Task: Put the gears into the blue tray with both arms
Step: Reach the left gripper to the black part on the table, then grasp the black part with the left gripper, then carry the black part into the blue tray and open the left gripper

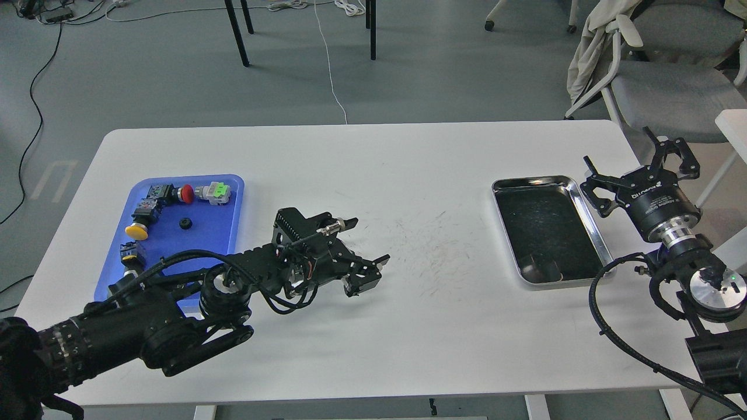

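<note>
My left arm lies low across the table, and its gripper (366, 273) hovers just above the tabletop at the middle, its fingers apart. It covers the spot where the loose gear lay, so that gear is hidden. Another gear (185, 223), a tiny black disc, lies inside the blue tray (229, 233) at the left. My right gripper (639, 164) hangs open and empty past the right side of the steel tray.
The blue tray also holds red (187, 193), yellow (136, 231) and green-topped (219, 190) push-buttons; my left arm hides its near end. A shiny steel tray (591, 224) with a dark bottom sits at the right. Chairs stand beyond the table's far right corner.
</note>
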